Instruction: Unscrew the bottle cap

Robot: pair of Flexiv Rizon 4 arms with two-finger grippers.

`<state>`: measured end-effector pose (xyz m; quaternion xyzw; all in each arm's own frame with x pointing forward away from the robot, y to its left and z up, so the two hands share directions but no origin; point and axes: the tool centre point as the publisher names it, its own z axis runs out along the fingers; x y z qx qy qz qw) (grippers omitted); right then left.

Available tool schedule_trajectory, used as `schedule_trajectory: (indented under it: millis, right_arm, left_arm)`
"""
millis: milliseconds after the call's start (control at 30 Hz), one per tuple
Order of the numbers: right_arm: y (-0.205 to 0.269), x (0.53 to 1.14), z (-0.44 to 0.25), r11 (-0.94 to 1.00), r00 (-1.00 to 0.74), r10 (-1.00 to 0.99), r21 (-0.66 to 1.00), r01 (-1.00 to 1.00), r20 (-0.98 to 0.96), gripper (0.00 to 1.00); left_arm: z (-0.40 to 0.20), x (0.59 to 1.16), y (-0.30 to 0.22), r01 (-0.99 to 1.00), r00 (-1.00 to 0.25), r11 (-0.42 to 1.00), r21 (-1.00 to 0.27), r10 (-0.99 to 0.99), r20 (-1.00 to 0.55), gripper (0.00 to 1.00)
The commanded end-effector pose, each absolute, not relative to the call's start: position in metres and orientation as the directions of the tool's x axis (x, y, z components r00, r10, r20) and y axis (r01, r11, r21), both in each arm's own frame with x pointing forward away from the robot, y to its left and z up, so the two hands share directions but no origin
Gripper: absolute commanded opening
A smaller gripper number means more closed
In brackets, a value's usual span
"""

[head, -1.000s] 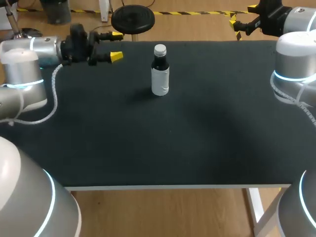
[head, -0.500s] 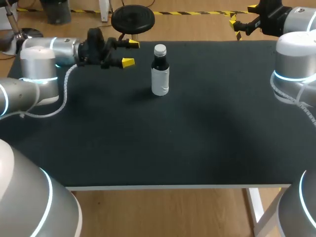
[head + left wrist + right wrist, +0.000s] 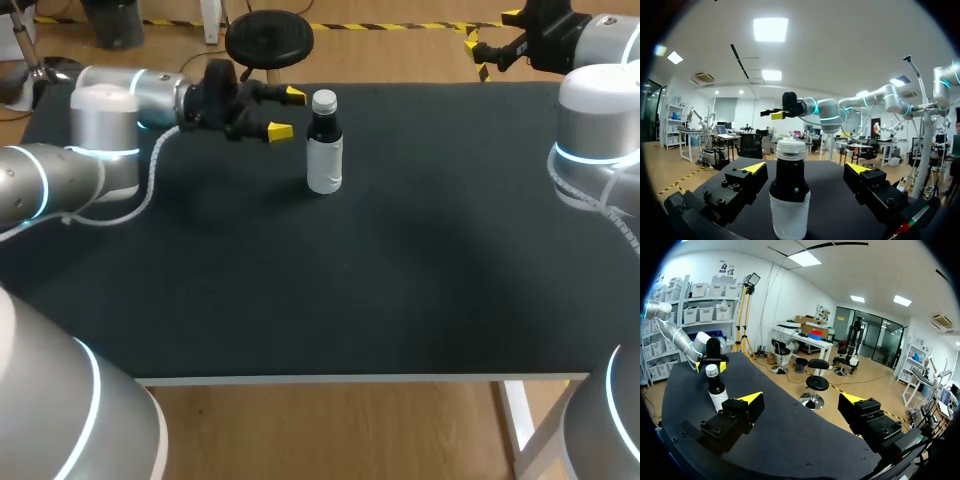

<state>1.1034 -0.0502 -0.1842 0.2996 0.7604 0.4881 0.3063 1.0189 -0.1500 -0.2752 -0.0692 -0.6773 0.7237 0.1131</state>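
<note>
Closer now, left end effector point(image 3: 287, 113) hovers just beside the bottle point(image 3: 324, 150), fingers apart; right end effector point(image 3: 801, 400) likewise apart.

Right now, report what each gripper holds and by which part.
Nothing is held. The left gripper stands open just short of the bottle; the right gripper is open, far from it.

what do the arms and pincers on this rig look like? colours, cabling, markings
The left arm and right arm are silver-grey rounded links with glowing cyan rings at the joints. A white coiled cable runs along each. The left pincer and right pincer are black and blocky, with screw holes in the fingers and yellow wedge tips.
</note>
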Motion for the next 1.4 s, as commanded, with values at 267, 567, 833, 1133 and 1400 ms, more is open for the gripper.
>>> schedule_trajectory:
  millis: [267, 567, 833, 1133, 1400]
  right_arm:
    - [-0.05, 1.104, -0.184, 0.345, -0.633, 0.755, 0.925, 0.157, -0.174, 1.0]
    - [-0.05, 1.104, -0.184, 0.345, -0.633, 0.755, 0.925, 0.157, -0.174, 1.0]
    - [-0.05, 1.104, -0.184, 0.345, -0.633, 0.755, 0.925, 0.157, -0.174, 1.0]
    - [-0.05, 1.104, -0.184, 0.345, -0.633, 0.755, 0.925, 0.157, -0.174, 1.0]
    - [-0.05, 1.104, -0.184, 0.345, -0.633, 0.755, 0.925, 0.157, -0.174, 1.0]
  left_arm:
    - [-0.282, 1.025, -0.167, -0.059, -0.939, -0.027, -0.998, 0.34, 0.046, 1.0]
    - [-0.287, 1.028, -0.177, -0.066, -0.933, -0.02, -0.998, 0.355, 0.055, 1.0]
    - [-0.289, 1.027, -0.189, -0.073, -0.921, -0.021, -0.997, 0.386, 0.06, 1.0]
    - [-0.289, 1.025, -0.201, -0.068, -0.91, -0.011, -0.998, 0.411, 0.058, 1.0]
    - [-0.288, 1.022, -0.207, -0.057, -0.901, -0.003, -0.998, 0.43, 0.05, 1.0]
